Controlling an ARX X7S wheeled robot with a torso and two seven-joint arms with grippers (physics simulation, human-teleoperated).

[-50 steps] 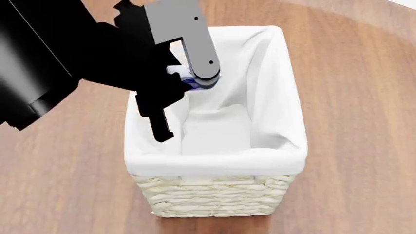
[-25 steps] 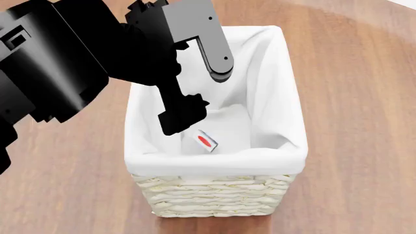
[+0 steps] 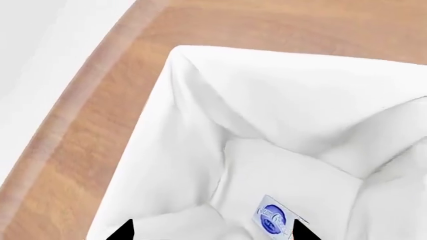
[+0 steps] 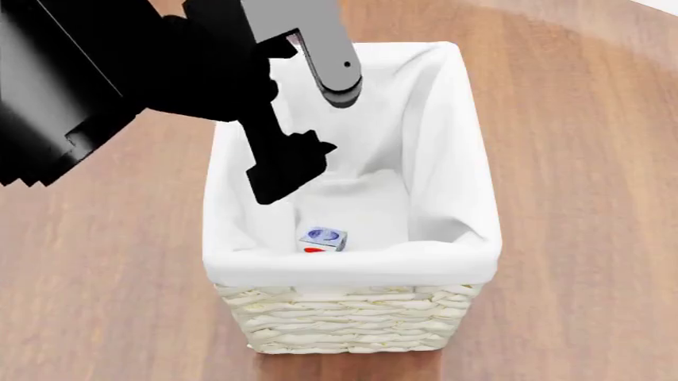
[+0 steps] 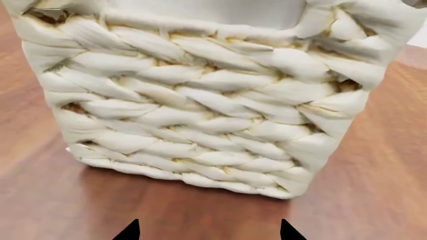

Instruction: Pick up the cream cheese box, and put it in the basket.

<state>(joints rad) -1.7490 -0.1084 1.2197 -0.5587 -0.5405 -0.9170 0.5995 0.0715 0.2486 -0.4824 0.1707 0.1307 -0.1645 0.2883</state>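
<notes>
White cloth lines the wicker basket, which stands on a wooden table. The cream cheese box lies on the liner floor at the basket's near end, blue oval logo upward, free of any grip. The left gripper hangs over the basket's opening with jaws spread and empty; in the left wrist view the box sits below, near one fingertip. The right gripper, jaws apart, faces the basket's woven wall low over the table.
</notes>
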